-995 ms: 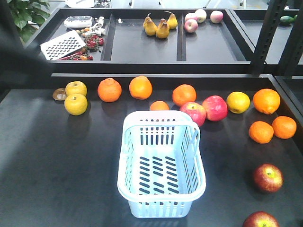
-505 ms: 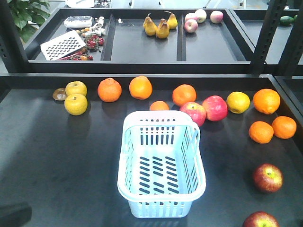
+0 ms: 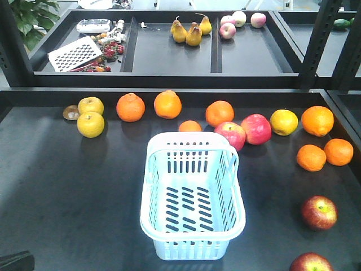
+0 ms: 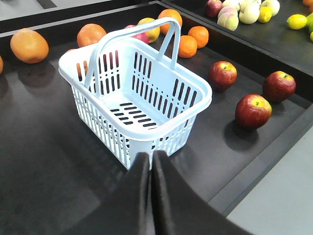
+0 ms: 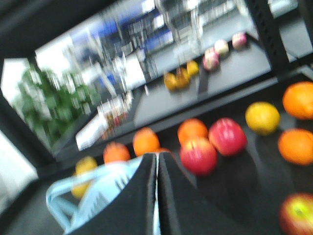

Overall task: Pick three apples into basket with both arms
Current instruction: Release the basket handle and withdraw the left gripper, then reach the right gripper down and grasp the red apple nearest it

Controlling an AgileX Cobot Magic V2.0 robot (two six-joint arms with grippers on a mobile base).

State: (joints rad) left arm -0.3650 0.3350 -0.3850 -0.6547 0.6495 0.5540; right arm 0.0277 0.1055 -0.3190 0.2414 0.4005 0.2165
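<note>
The black table [image 4: 44, 147] under my left fingers [image 4: 139, 196] carries the basket [image 4: 146, 98] just ahead of their tips. 3 dark apples [image 4: 253, 110] lie on it off to the right of them; oranges [image 4: 29, 45] and 2 pinker apples [image 3: 230, 134] sit beyond the basket's far side.

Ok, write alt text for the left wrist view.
An empty pale blue slotted plastic basket, one handle raised, stands on a black table just beyond the shut black left gripper. Three dark maroon apples lie at the picture's right; round oranges lie behind the basket.
</note>
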